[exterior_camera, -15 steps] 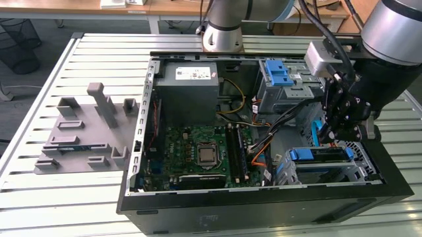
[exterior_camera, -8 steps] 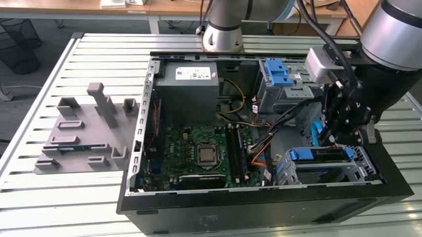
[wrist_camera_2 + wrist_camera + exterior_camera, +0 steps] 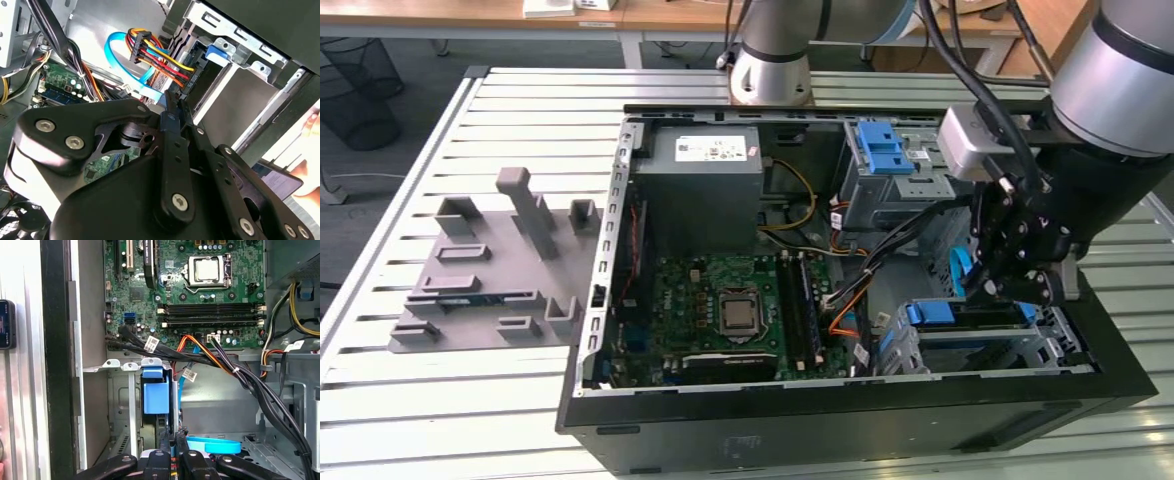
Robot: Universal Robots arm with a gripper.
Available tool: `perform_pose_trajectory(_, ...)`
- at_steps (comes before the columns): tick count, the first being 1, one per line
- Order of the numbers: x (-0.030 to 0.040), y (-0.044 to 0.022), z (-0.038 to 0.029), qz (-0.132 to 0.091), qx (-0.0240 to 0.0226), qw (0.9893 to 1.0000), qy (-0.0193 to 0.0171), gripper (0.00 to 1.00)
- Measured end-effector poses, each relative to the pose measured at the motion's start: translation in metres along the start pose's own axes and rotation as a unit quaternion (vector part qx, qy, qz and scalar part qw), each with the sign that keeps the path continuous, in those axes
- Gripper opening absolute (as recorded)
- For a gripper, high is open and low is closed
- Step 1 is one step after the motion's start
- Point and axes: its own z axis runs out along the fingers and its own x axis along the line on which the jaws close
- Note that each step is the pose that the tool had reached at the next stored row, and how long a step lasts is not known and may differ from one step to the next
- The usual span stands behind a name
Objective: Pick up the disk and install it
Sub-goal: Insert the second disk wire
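Note:
The disk (image 3: 937, 314) sits on edge in the metal drive bay (image 3: 1014, 345) at the case's near corner on the exterior view's right. The blue carrier frame (image 3: 156, 394) faces up out of the slot, and a blue corner of the frame (image 3: 219, 51) shows among the bay's metal tabs. My gripper (image 3: 1015, 283) hangs just above that bay, beside the bundle of coloured cables (image 3: 160, 52). Its fingers (image 3: 165, 455) are pressed together in both wrist views, with nothing seen between them. The tips are at the disk's end, by the black power connector (image 3: 186, 86).
The open computer case (image 3: 854, 425) lies on a slatted table (image 3: 480, 400). Inside are the motherboard (image 3: 727, 310), a grey power-supply box (image 3: 707, 160) and an upper bay with a blue latch piece (image 3: 886, 150). A grey fixture (image 3: 494, 270) lies outside. A hand (image 3: 311, 175) is nearby.

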Motion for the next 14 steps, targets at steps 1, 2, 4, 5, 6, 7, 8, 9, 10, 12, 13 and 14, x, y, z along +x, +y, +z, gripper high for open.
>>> perform_pose_trajectory(1, 0.0006, 0.0, 0.0, 0.0, -0.0002, 1.0, -0.0031, 0.16)
perform_pose_trajectory(2, 0.0013, -0.0001, 0.0001, 0.0, -0.0003, 1.0, -0.0051, 0.16)
perform_pose_trajectory(4, 0.0027, -0.0001, 0.0004, 0.0, -0.0005, 1.0, -0.0083, 0.16)
perform_pose_trajectory(5, 0.0035, -0.0002, 0.0004, 0.0, -0.0005, 1.0, -0.0092, 0.16)
perform_pose_trajectory(6, 0.0043, -0.0002, 0.0005, 0.0, -0.0006, 1.0, -0.0099, 0.16)
perform_pose_trajectory(7, 0.0053, -0.0003, 0.0006, 0.0, -0.0006, 0.9999, -0.0106, 0.16)
perform_pose_trajectory(8, 0.0062, -0.0004, 0.0006, 0.0, -0.0007, 0.9999, -0.0119, 0.16)
perform_pose_trajectory(9, 0.0067, -0.0004, 0.0006, 0.0, -0.0008, 0.9999, -0.0131, 0.16)
perform_pose_trajectory(10, 0.0069, -0.0004, 0.0006, 0.0, -0.0008, 0.9999, -0.014, 0.16)
perform_pose_trajectory(12, 0.0078, -0.0005, 0.0008, 0.0, -0.0009, 0.9999, -0.0155, 0.16)
perform_pose_trajectory(13, 0.0086, -0.0005, 0.0009, 0.0, -0.0009, 0.9999, -0.0157, 0.16)
perform_pose_trajectory(14, 0.0092, -0.0005, 0.0009, 0.0, -0.0009, 0.9999, -0.0158, 0.16)
